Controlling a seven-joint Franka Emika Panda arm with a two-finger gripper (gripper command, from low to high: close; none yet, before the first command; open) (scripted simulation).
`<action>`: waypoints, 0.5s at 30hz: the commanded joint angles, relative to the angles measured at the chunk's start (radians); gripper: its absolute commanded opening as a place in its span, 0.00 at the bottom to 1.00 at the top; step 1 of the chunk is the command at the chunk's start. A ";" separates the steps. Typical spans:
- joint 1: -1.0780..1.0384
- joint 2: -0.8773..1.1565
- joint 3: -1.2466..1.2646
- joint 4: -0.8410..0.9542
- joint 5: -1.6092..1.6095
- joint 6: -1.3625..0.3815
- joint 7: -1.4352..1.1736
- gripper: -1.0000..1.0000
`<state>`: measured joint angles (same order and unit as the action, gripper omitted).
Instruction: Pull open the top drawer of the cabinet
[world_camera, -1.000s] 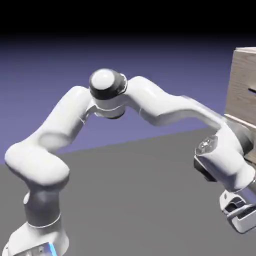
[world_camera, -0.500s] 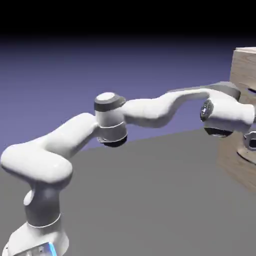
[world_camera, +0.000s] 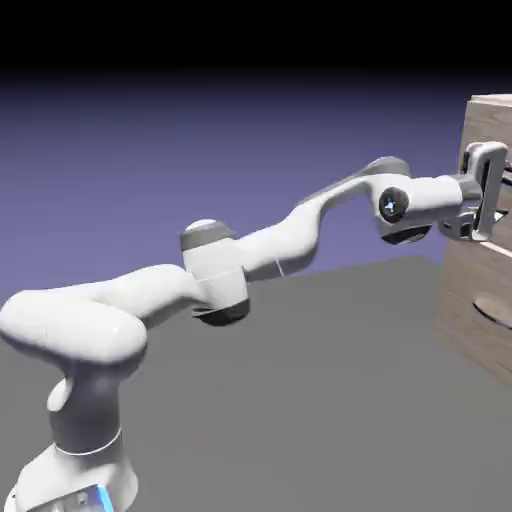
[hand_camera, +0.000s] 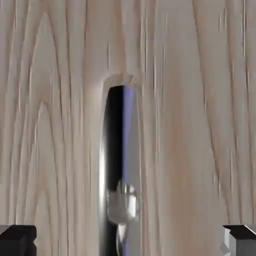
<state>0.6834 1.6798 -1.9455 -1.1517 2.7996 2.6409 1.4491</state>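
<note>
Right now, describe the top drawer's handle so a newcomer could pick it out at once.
Start at the tall light-brown wood-grain cabinet at the exterior view's right edge; the open gripper is up against its upper front, the top drawer. In the hand view, the handle is the shiny metallic bar between the finger tips. The lower handle is a dark curved one, further down.

A rendered simulation scene (no real room): a flat grey table (world_camera: 330, 400), a plain blue-violet backdrop (world_camera: 150, 170), and a wood-grain cabinet (world_camera: 490, 130) right before the gripper (world_camera: 485, 195).
</note>
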 joint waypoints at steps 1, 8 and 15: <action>-0.018 -0.011 0.005 0.036 -0.007 0.017 0.002 0.50; -0.090 -0.054 0.024 0.184 -0.036 0.084 0.008 0.00; 0.050 -0.018 0.029 -0.069 0.009 -0.022 -0.054 0.00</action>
<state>0.7338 1.6616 -1.9166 -1.2211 2.8097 2.6194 1.3944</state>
